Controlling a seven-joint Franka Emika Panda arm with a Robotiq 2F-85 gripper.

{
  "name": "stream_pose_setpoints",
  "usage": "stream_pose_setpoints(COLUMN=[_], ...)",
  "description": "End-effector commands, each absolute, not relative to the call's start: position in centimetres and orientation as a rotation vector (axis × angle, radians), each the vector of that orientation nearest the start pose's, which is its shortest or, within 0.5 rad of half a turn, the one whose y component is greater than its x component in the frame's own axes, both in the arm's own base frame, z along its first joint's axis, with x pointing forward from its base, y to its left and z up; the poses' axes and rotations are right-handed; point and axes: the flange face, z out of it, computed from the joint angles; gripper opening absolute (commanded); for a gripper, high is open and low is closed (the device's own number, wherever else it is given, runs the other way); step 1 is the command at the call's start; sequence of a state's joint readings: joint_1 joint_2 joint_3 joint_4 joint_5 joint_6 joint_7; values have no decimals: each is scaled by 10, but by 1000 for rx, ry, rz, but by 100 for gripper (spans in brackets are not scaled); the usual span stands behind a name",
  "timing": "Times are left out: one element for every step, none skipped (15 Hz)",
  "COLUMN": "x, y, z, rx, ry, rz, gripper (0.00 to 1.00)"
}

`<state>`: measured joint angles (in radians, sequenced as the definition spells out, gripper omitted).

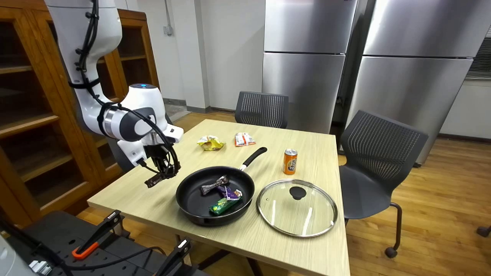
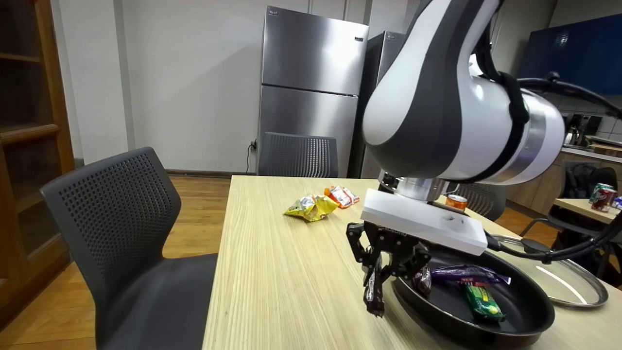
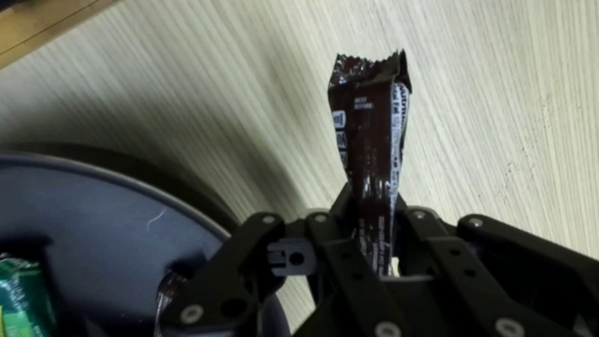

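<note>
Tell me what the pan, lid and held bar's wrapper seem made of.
Pan: probably coated metal; its interior looks smooth, satin black.
Lid: apparently clear glass, as the table shows through, with a shiny, metal-looking rim.
Brown wrapper: likely glossy plastic film, judging by its crimped end and highlights.

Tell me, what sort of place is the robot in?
Probably a break room or shared kitchen. It has big silvery fridges, dark office-style chairs, and a kitchen-style counter in the background of an exterior view.
</note>
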<state>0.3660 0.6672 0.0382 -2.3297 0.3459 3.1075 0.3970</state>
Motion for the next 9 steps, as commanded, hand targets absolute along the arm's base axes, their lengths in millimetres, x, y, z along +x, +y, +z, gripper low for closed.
stream_pose_setpoints(x=[456, 457, 457, 460, 462, 465, 467, 469, 471], y=[144, 136, 127, 120, 112, 104, 98, 91, 85], z=[92, 95, 99, 101, 103, 104, 106, 108, 108], rx=[-3020, -3024, -3029, -3032, -3034, -3036, -3038, -3039, -3040], ry=[562, 574, 587, 595, 604, 610, 616, 621, 629], rz=[-165, -175, -187, -196, -203, -210, -217, -222, -225], gripper=[4, 4, 4, 4, 4, 4, 4, 4, 4])
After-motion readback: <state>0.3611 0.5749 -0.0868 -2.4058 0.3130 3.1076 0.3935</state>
